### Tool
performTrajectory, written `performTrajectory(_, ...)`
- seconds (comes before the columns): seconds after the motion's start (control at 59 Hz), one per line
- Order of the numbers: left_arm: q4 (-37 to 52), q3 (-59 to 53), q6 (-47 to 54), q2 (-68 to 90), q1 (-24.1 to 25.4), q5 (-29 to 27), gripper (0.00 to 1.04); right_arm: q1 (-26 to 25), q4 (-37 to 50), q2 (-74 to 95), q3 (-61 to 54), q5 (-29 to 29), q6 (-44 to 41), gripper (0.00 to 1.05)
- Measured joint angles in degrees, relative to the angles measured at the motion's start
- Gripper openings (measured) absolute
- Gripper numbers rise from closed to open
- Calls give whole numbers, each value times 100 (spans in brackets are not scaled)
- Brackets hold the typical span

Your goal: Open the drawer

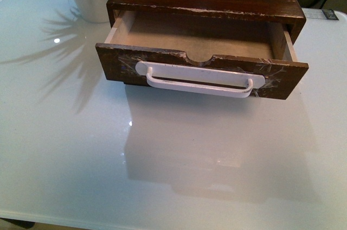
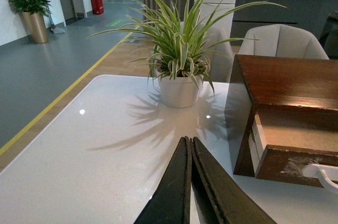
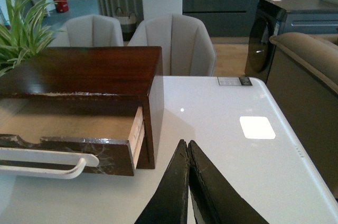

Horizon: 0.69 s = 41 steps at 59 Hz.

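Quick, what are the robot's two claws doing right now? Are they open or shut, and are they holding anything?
Left gripper: shut, holding nothing, off to the side of the drawer.
Right gripper: shut, holding nothing, clear of the white handle.

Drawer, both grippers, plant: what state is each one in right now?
drawer: pulled partly out, pale interior empty.
white bar handle: free, nothing gripping it.
left gripper: shut, empty, above the table, apart from the drawer.
right gripper: shut, empty, apart from the drawer.
potted plant: upright beside the cabinet.
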Motion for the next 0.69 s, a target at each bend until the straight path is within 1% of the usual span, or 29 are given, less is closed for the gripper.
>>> performTrajectory(0.22, -518, 0, 0, -516, 0, 0, 2, 0, 0, -2, 0, 0, 0, 2)
performTrajectory(0.593, -1126, 0, 0, -1123, 0, 0, 2, 0, 0, -2, 0, 0, 0, 2)
performTrajectory(0.61, -1198, 0, 0, -1193, 0, 0, 2, 0, 0, -2, 0, 0, -2, 2)
performTrajectory(0.661, -1858, 2, 2, -1663, 0, 0, 2, 0, 0, -4, 0, 0, -2, 2)
performTrajectory(0.695, -2015, 2, 2, -1858, 0, 0, 2, 0, 0, -4, 0, 0, 0, 2)
